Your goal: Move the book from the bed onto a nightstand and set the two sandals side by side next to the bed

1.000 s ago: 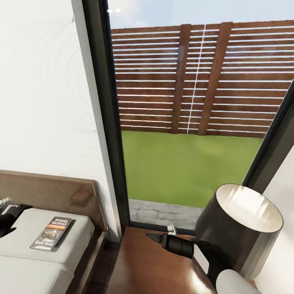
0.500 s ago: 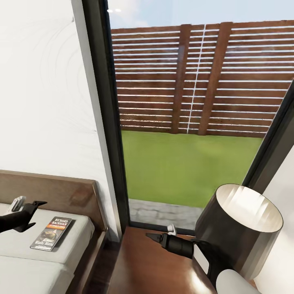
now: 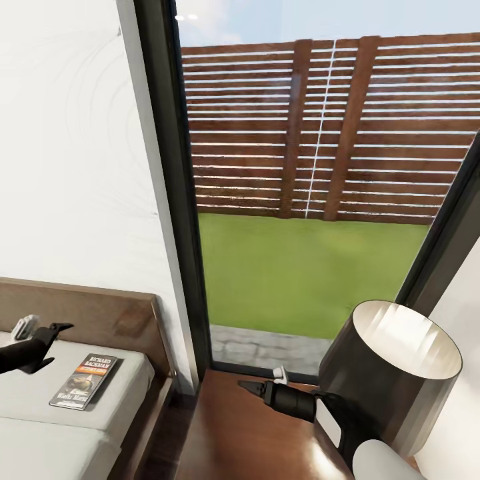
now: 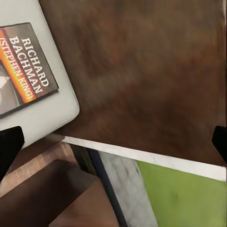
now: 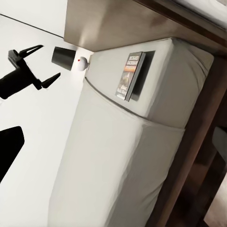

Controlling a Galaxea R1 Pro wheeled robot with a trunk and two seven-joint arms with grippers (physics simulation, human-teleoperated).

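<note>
The book (image 3: 83, 381) lies flat on the bed's pale grey mattress (image 3: 123, 407), close to the dark wood headboard (image 3: 87, 312). My left gripper (image 3: 52, 345) hovers open just left of the book, above the mattress and not touching it. In the left wrist view the book (image 4: 23, 66) sits at the mattress corner. The right wrist view shows the book (image 5: 130, 75) and the open left gripper (image 5: 43, 64). My right gripper (image 3: 245, 385) hangs over the nightstand (image 3: 247, 440), apparently open and empty. The sandals are out of view.
A dark lamp shade (image 3: 393, 373) stands on the nightstand right beside my right arm. A tall dark-framed window (image 3: 167, 200) rises behind the nightstand, showing fence and grass. A narrow gap (image 3: 163, 427) separates bed frame and nightstand.
My left gripper has come in from the left edge, rightward over the mattress toward the book. The right arm and the book have not moved.
</note>
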